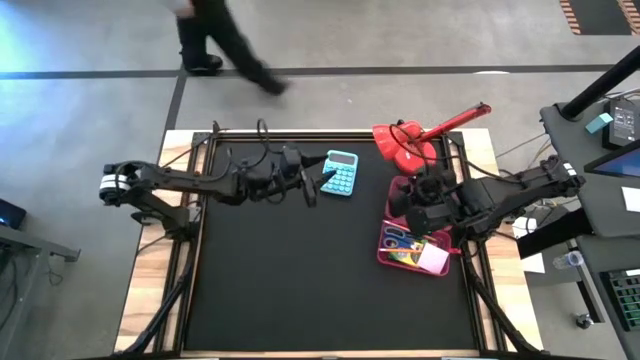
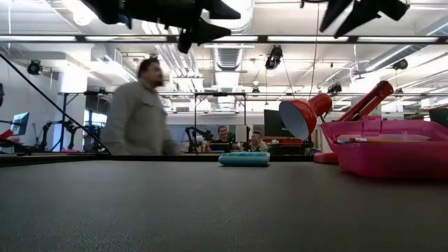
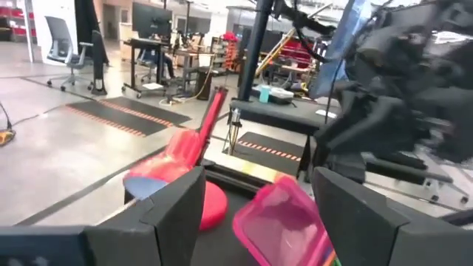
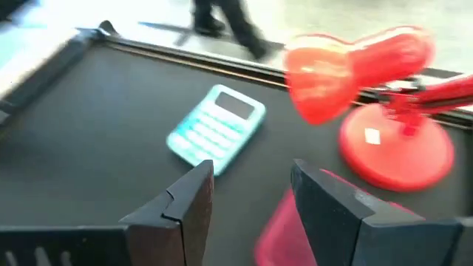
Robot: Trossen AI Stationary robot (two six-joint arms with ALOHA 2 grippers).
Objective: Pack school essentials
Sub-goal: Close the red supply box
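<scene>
Near edge of the desk (image 1: 300, 290), lower part of the high view: bare black mat.

Lower right of the high view: pink box (image 1: 415, 250) at the desk's right edge, with blue-handled scissors (image 1: 397, 238), a yellow-green crayon box (image 1: 410, 252) and a white item in it; other contents too small to tell. In the low view the box (image 2: 392, 150) sits at the right, sides up, contents hidden.

Right gripper (image 1: 402, 190) hangs over the far end of the pink box, between it and the lamp, off the desk. The right wrist view shows its fingers (image 4: 185, 207) parted by a moderate gap, nothing between them.

Centre, farther back: light blue calculator (image 1: 340, 173) flat on the mat, left of the lamp and apart from it. Low view shows it as a thin teal slab (image 2: 243, 159) mid-frame.

Left gripper (image 1: 310, 182) is just left of the calculator, raised, fingers (image 3: 177, 214) apart in the left wrist view, holding nothing.

Upper right: red desk lamp (image 1: 410, 143) at the desk's far right corner, its arm angled up-right, its shade (image 2: 302, 114) facing left in the low view.

Beyond the desk: a person (image 1: 215, 40) on the floor in the high view's upper left, blurred (image 2: 140, 112) in the low view; seated people farther back.
</scene>
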